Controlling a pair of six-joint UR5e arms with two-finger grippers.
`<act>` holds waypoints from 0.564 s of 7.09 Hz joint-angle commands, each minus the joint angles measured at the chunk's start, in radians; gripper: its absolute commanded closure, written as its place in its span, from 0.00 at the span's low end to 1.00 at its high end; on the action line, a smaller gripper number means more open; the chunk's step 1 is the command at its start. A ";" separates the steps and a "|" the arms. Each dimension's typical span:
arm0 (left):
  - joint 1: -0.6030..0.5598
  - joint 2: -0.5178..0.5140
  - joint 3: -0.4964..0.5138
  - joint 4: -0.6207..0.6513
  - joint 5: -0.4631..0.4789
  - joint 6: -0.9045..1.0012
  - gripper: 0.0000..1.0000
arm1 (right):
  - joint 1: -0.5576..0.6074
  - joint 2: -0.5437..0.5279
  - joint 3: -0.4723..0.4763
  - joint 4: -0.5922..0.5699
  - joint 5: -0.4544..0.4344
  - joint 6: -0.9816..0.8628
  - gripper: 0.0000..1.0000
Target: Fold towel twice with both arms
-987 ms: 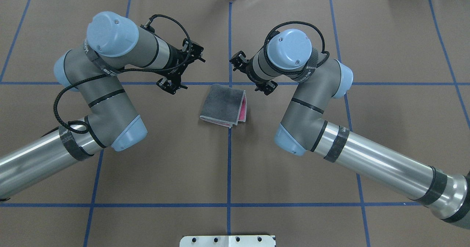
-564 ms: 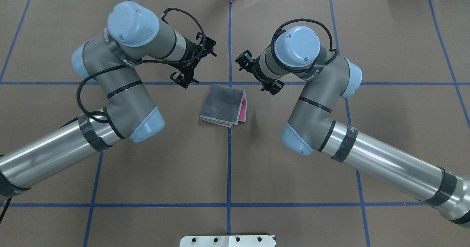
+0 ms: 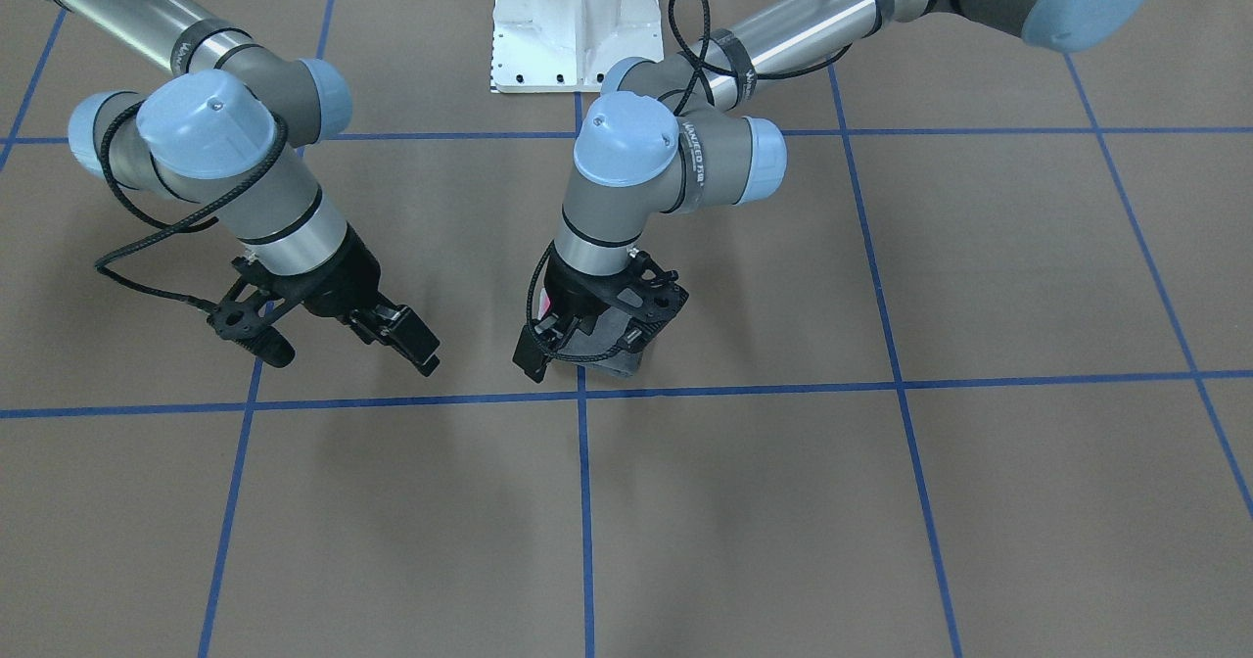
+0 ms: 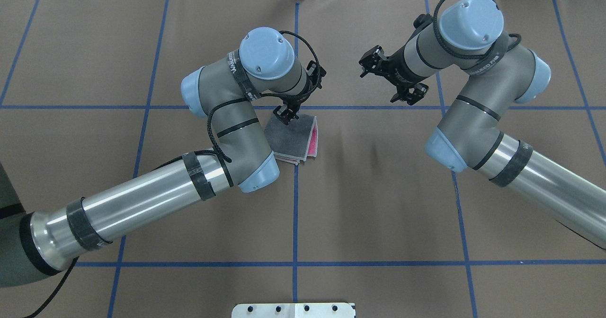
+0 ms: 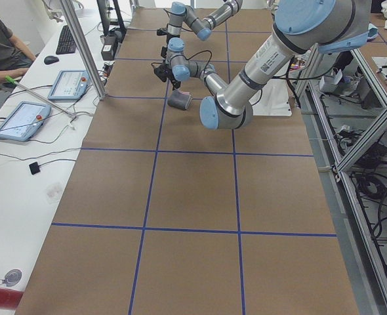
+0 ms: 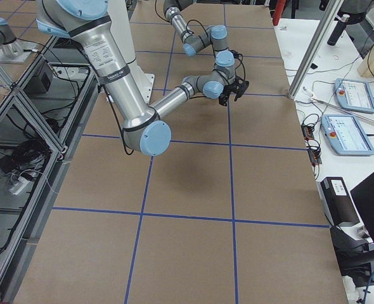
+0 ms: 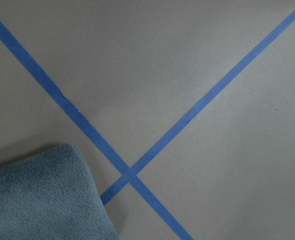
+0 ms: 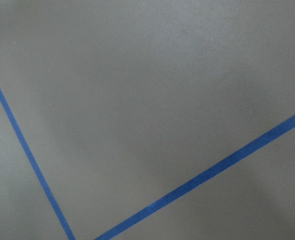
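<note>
The towel (image 4: 293, 138) lies folded on the table near the middle, grey face up, with a pink edge showing along its right side. It also shows in the exterior left view (image 5: 179, 100), and as a grey corner in the left wrist view (image 7: 37, 197). My left gripper (image 4: 303, 94) hangs open over the towel's far left corner; in the front-facing view the left gripper (image 3: 597, 335) hides most of the towel (image 3: 619, 361). My right gripper (image 4: 386, 81) is open and empty, well to the right of the towel, over bare table; it also shows in the front-facing view (image 3: 338, 350).
Blue tape lines (image 4: 295, 214) grid the brown table. The white bolted pedestal (image 3: 573, 22) stands at the robot's side. An operators' desk with tablets (image 5: 16, 121) runs along the far edge, with a seated person (image 5: 0, 39).
My left arm has swung right, bringing its gripper over the towel's far left corner. My right arm has pulled away to the right and farther back. The towel has not moved.
</note>
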 commanded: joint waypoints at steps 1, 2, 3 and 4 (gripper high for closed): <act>0.026 -0.023 0.073 -0.056 0.043 0.001 0.00 | 0.033 -0.062 0.026 0.004 0.032 -0.049 0.00; 0.032 -0.050 0.110 -0.072 0.073 0.000 0.00 | 0.038 -0.070 0.029 0.004 0.033 -0.058 0.00; 0.032 -0.093 0.181 -0.093 0.109 0.001 0.00 | 0.038 -0.083 0.032 0.006 0.032 -0.069 0.00; 0.034 -0.095 0.221 -0.139 0.118 0.001 0.00 | 0.038 -0.085 0.032 0.006 0.032 -0.070 0.00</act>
